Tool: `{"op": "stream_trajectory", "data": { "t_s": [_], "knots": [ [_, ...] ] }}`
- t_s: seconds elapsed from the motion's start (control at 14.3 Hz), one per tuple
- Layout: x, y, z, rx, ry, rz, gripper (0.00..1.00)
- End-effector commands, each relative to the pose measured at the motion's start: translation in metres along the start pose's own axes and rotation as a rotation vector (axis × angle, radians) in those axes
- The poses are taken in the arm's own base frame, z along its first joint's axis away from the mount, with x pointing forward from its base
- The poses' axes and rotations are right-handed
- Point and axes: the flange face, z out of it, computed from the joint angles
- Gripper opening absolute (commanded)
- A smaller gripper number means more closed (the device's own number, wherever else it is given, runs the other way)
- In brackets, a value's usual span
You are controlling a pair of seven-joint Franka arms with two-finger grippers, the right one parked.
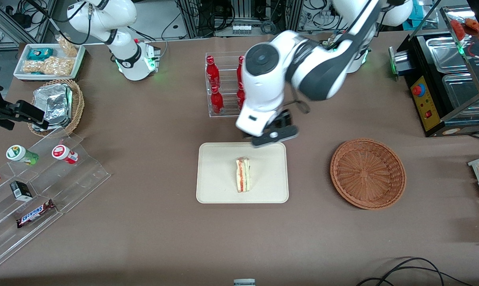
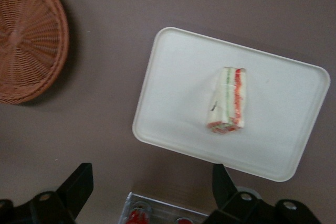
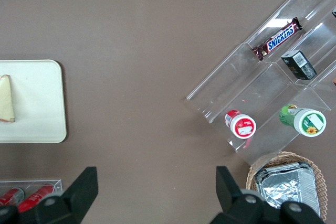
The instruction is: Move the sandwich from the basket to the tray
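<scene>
The small triangular sandwich (image 1: pixel 243 174) of pale bread with red and green filling, in clear wrap, lies on the flat cream-beige rectangular tray (image 1: pixel 215 186) with rounded corners, roughly at the tray's middle and a little toward the edge nearest the working arm's end of the counter (image 1: pixel 152 222). The wide, shallow reddish-brown woven wicker basket (image 1: pixel 367 173) sits on the brown counter well apart from the tray, toward the working arm's end, and nothing shows inside it.

The left arm's claw (image 2: pixel 152 195) hangs above the tray's edge that is farther from the front camera, near the clear rack of red bottles (image 1: pixel 223 85). In the left wrist view its two dark fingers (image 2: pixel 79 184) stand wide apart with nothing between them, and the sandwich lies free on the tray, apart from both fingers.

Judging from how things lie, the placing step looks done: the sandwich is out of the basket, resting on the tray, and let go. What remains appears to be only the retreat. The next move calls for moving the open, already raised claw away from the tray and the bottle rack just beside it, without brushing the bottles or nudging the tray's rim, so the sandwich keeps its place.
</scene>
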Motion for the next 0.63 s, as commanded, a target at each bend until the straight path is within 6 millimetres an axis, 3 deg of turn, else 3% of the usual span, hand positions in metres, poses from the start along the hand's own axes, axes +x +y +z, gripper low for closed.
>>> {"op": "stream_trajectory", "data": {
  "t_s": [0.0, 0.21, 0.56],
  "knots": [
    [0.032, -0.044, 0.003, 0.032, -0.024, -0.076, 1.00],
    [0.065, -0.093, 0.011, 0.055, -0.039, -0.139, 1.00],
    [0.081, -0.196, 0.004, 0.074, -0.075, -0.084, 1.00]
  ]
}}
